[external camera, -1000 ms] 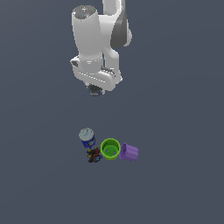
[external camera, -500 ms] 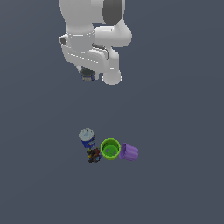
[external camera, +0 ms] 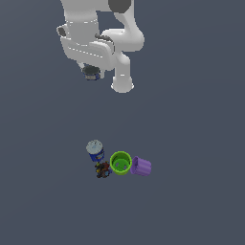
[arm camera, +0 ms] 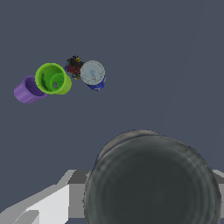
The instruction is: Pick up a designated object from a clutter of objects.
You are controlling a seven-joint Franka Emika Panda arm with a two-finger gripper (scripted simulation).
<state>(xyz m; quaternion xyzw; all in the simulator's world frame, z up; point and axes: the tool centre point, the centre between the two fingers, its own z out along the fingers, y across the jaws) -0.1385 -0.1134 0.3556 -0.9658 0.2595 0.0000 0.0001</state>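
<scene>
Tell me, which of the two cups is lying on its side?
The purple cup lies on its side; the green cup beside it stands upright, mouth up.

No legible text, label, brand, number or sign appears on any item, including the blue cylindrical can with grey top (external camera: 95, 150).

The exterior view is looking down from afar; the wrist view is looking down close, both sharing the green cup (external camera: 120, 162) (arm camera: 53, 78).

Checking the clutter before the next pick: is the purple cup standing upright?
No. In the exterior view the purple cup lies on its side beside the green cup.
</scene>
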